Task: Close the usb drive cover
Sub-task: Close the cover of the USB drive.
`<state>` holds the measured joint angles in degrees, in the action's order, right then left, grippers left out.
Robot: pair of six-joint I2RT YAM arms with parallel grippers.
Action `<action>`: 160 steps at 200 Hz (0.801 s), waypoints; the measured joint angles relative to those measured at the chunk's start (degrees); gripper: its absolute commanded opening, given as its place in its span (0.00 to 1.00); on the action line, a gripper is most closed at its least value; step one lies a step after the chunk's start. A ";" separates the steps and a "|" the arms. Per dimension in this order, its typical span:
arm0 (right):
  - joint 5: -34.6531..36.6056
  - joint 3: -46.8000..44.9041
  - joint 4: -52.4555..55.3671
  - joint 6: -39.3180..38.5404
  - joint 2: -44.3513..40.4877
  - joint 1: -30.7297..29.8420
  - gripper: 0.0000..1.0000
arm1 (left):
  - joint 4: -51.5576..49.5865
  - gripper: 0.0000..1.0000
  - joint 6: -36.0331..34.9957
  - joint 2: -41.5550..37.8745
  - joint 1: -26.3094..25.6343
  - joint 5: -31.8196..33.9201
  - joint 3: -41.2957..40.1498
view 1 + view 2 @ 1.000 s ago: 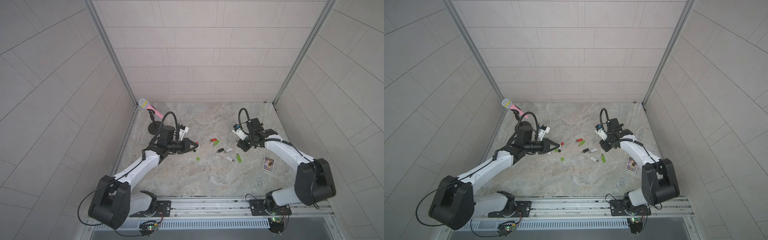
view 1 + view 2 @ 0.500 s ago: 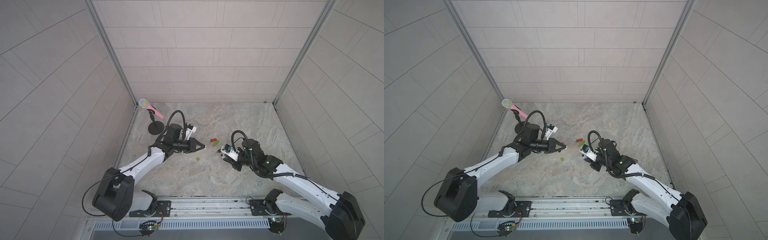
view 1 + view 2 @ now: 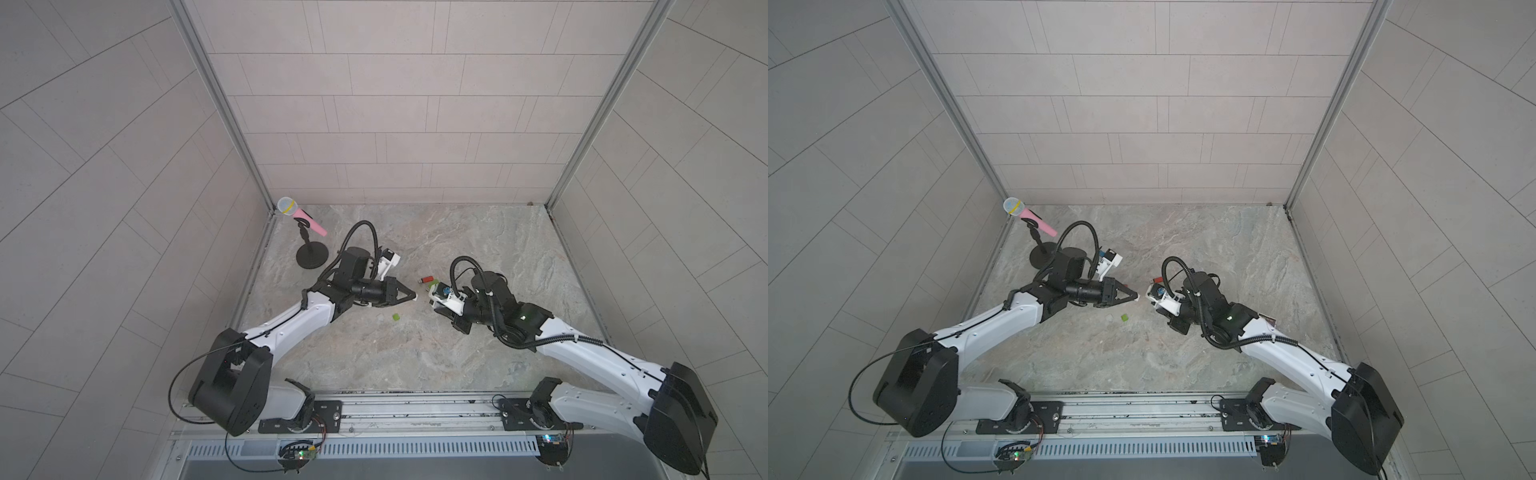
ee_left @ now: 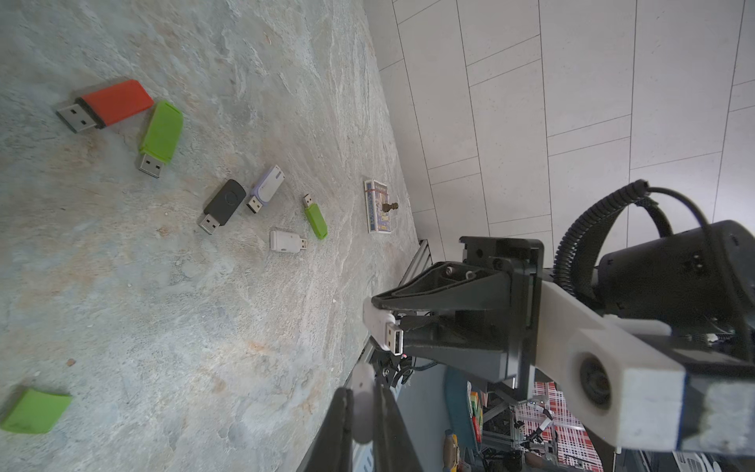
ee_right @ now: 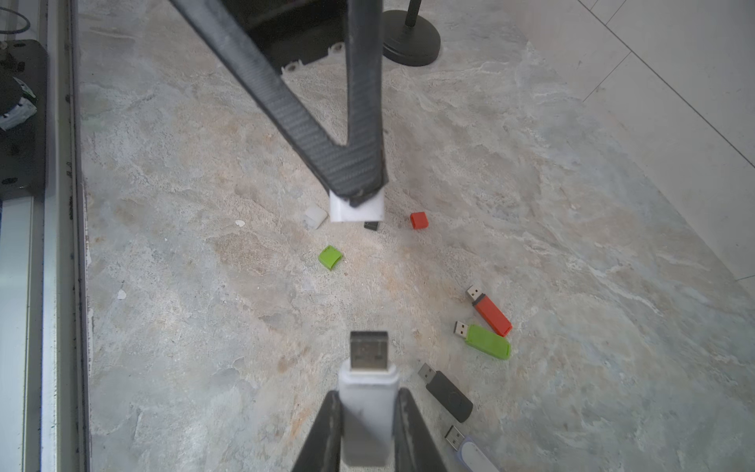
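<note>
My right gripper [image 5: 367, 412] is shut on a white usb drive [image 5: 367, 392], whose bare metal plug sticks out past the fingertips. My left gripper [image 4: 363, 412] is shut on a small white cover [image 4: 363, 402]. In the right wrist view the left gripper [image 5: 359, 192] comes in from above with the cover [image 5: 357, 210] at its tip, facing the plug across a gap. The left wrist view shows the right gripper [image 4: 382, 323] holding the drive [image 4: 386, 331] above the table, plug towards me. In both top views the left gripper [image 3: 411, 296] [image 3: 1133, 296] points at the right wrist.
Several uncapped drives lie on the stone table: red [image 4: 110, 104], green [image 4: 160, 137], black [image 4: 224, 206], lilac [image 4: 266, 188]. Loose caps lie under the grippers: green [image 5: 330, 257], red [image 5: 418, 220], clear [image 5: 315, 215]. A microphone stand [image 3: 311, 257] is at the back left, a card box [image 4: 376, 206] at the right.
My right arm has left the group of drives and swung in towards the middle, facing the left gripper. The left gripper has shifted a little towards the centre. Both stay shut.
</note>
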<state>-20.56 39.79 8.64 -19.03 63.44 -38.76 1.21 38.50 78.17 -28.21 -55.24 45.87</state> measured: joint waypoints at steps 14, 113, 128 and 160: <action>0.20 0.37 -0.52 0.02 0.81 -0.63 0.21 | 0.00 0.05 -0.13 0.00 -0.22 0.04 0.00; 2.12 3.13 -2.10 0.48 4.96 -2.89 0.21 | 0.00 0.05 -1.07 0.20 -0.85 0.55 0.52; 2.58 3.21 -2.08 0.52 5.38 -3.10 0.21 | 0.11 0.05 -1.07 0.20 -0.85 0.68 0.63; 3.04 3.82 -2.05 0.66 5.92 -3.63 0.21 | 0.09 0.05 -1.07 0.20 -0.87 1.01 0.63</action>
<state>-17.52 43.62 6.59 -18.37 69.36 -42.39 1.30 37.43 78.37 -29.08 -54.24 46.50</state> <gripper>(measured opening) 0.219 0.115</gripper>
